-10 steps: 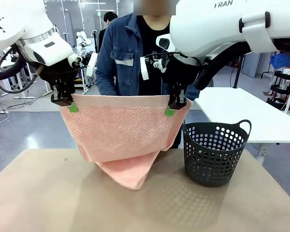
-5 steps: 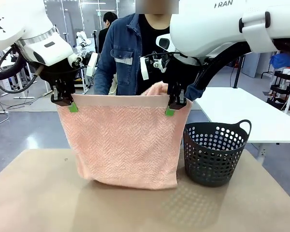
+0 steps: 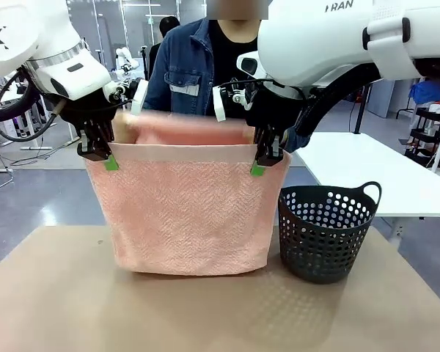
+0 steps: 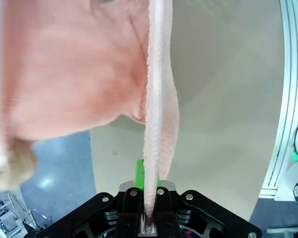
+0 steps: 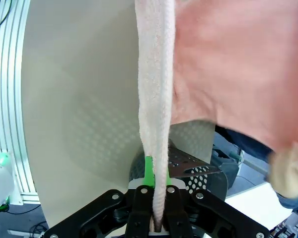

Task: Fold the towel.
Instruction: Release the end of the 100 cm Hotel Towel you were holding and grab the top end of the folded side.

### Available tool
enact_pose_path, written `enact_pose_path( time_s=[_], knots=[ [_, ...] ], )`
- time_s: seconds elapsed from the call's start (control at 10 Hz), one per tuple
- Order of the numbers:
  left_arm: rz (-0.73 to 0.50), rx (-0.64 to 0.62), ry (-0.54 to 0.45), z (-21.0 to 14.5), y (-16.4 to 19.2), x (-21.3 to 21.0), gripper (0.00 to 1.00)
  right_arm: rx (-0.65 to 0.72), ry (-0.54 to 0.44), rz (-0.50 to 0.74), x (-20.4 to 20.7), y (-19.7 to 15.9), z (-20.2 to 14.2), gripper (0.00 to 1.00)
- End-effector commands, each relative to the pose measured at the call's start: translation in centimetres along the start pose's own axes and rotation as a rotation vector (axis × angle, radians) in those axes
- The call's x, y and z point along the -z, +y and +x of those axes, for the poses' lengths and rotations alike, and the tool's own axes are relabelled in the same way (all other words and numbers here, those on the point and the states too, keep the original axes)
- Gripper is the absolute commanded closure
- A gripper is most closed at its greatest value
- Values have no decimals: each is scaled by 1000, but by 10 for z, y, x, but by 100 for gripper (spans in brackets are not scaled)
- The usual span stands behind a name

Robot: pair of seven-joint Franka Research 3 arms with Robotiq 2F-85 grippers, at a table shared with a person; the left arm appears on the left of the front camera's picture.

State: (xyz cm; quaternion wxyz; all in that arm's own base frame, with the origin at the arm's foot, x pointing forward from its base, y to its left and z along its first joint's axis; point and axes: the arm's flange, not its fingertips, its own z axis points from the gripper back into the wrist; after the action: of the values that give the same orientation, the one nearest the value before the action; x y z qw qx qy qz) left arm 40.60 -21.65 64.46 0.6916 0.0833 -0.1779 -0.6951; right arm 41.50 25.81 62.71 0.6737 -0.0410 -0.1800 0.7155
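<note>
Higher rear layer of towel (image 3: 187,213) over tan table (image 3: 59,301)

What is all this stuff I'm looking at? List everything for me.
towel: one, pale salmon pink, hanging by its top corners, lower edge down at the table
basket: one, dark grey with holes, on the table, on the robot's right of the towel
table: one, tan, under both
white table: one, beyond the basket
person: one, blue denim jacket, far side, behind the towel
left pincer: black, green pads, shut on the towel's top corner
right pincer: same colours, shut on the other top corner
</note>
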Motion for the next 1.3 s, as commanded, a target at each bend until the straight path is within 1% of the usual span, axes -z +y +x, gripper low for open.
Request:
enact_pose_path(
  time_s=[0.0,1.2],
  knots=[
    [6,3,6,-1,2,-2,100,0,1,1,0,0,0,100],
    [6,3,6,-1,2,-2,100,0,1,1,0,0,0,100]
  ],
)
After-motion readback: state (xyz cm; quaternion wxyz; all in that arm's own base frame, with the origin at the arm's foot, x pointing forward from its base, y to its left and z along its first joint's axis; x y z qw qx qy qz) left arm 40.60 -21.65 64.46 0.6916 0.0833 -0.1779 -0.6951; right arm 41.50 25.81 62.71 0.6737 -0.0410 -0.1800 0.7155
